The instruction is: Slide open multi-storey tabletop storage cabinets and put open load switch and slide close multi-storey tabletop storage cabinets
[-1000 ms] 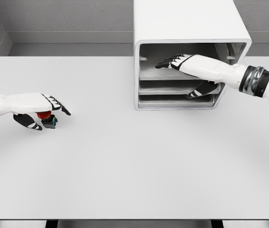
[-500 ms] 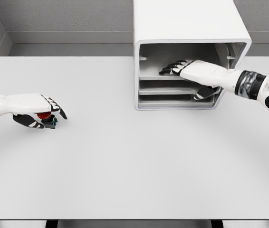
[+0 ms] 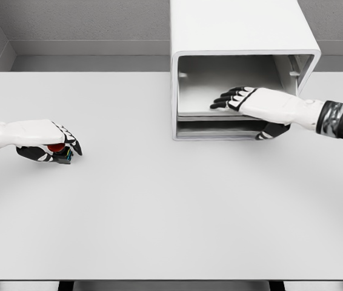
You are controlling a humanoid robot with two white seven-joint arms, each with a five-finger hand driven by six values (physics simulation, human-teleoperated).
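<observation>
at 3 o'clock, right hand (image 3: 257,104) grips the front lip of a drawer (image 3: 211,113) in the cabinet (image 3: 242,30), fingers (image 3: 227,97) flat on top, thumb beneath. drawer looks only partly out. pull straight toward 6 o'clock, level, so it does not bind. at 9 o'clock, left hand (image 3: 40,138) is curled around the switch (image 3: 60,152), which rests on the table (image 3: 171,212), well apart from the cabinet.

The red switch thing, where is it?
In the head view, the load switch sits at the far left of the table, inside the left hand, far from the cabinet.
</observation>
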